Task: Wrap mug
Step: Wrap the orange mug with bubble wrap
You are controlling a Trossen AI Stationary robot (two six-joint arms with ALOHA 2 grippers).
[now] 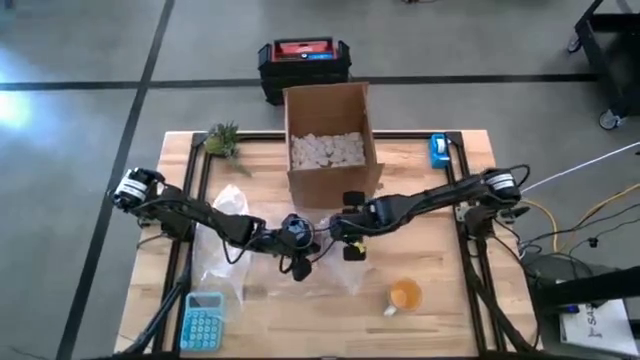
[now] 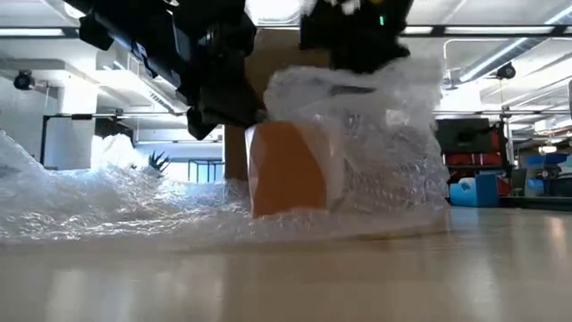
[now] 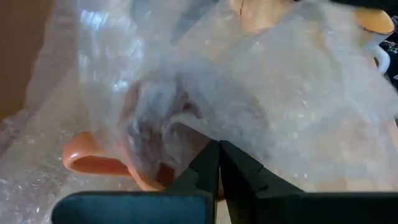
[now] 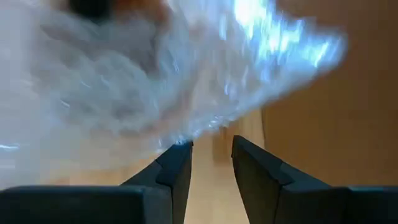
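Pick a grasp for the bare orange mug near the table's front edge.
Grip the orange mug by its rim wall from straight above, one finger inside, on the side away from the handle. It stands upright, mouth open, nothing around it. The right tool, at the bubble wrap mid-table beside the left tool, looks nearer.
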